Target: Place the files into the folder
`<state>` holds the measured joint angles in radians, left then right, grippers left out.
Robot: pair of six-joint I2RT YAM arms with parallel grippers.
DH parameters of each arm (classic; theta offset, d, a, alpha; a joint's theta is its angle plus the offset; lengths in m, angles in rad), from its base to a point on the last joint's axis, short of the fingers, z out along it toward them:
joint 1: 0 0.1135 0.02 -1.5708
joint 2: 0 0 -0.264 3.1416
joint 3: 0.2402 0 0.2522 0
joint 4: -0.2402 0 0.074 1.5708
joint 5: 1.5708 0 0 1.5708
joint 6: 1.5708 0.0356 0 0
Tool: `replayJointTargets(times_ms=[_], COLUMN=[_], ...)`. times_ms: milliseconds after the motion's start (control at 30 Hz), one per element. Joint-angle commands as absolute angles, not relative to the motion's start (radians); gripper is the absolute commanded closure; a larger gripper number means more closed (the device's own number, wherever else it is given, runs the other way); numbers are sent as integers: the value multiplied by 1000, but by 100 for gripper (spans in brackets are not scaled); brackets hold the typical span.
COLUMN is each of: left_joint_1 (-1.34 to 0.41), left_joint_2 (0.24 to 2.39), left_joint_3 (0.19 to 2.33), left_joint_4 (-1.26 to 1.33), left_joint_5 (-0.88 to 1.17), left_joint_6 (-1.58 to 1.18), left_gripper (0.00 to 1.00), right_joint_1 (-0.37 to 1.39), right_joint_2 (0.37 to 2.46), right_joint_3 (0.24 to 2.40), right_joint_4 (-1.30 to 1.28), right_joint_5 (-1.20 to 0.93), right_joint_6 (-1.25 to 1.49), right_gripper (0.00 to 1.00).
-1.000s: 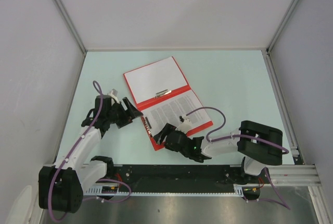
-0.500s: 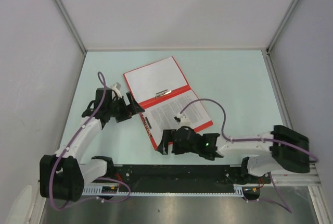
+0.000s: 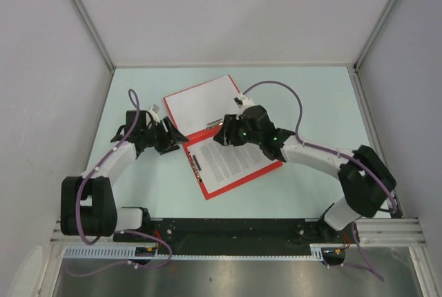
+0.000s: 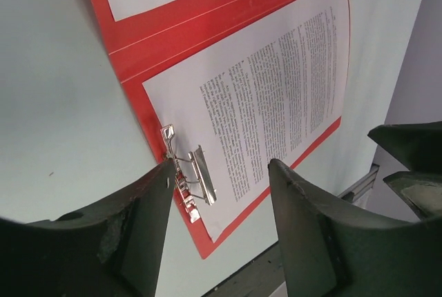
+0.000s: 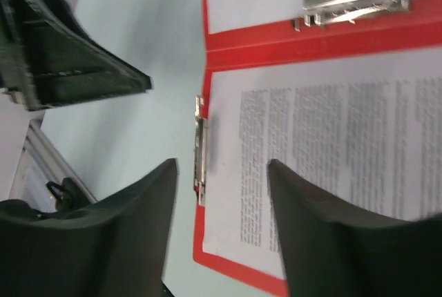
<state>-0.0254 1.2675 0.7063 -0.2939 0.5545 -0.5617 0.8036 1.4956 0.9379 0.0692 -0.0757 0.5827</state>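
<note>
The red folder (image 3: 208, 190) lies open on the pale green table. A printed sheet of the files (image 3: 231, 155) rests on its near half, and a blank white sheet (image 3: 200, 103) on the far half. My left gripper (image 3: 179, 138) stands open at the left end of the spine, empty. In the left wrist view the left gripper (image 4: 221, 166) frames a metal clip (image 4: 190, 183) on the files (image 4: 276, 97). My right gripper (image 3: 221, 135) hovers open over the spine. In the right wrist view the right gripper (image 5: 222, 166) looks down on the files (image 5: 331, 145) and the folder (image 5: 311, 38).
A second metal clip (image 5: 352, 3) sits at the spine on the far half. Grey walls close in the table on the left, back and right. The black rail (image 3: 242, 231) with the arm bases runs along the near edge.
My right arm has swung from the folder's near edge up and across to hover over the spine. The left gripper has shifted slightly toward the spine's left end.
</note>
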Motion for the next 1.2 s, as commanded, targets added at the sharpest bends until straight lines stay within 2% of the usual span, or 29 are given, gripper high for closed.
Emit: replayJointTargets(times_ms=[0,167,233,333,767,1167], left_joint_1=[-21,-21,-23,-26,-86,-121], left_joint_2=[1344,1373,1385,1408,1457,1525], left_joint_3=[715,696,703,712,741,782], left_joint_4=[-199,-175,-179,-187,-186,-179], left_joint_5=[623,563,548,514,408,350], left_joint_6=[-623,-626,-617,-601,-594,-571], left_gripper=[40,46,50,52,60,62], right_joint_1=[795,824,833,867,899,885], right_joint_2=[1653,1799,1834,1884,1991,2040], right_joint_3=[1041,1095,1108,1115,1117,1082], right_joint_4=[192,124,117,100,107,138], right_joint_5=[-314,-296,-314,-262,-192,-213], right_joint_6=[572,560,555,526,525,574], right_gripper=[52,74,88,100,100,100])
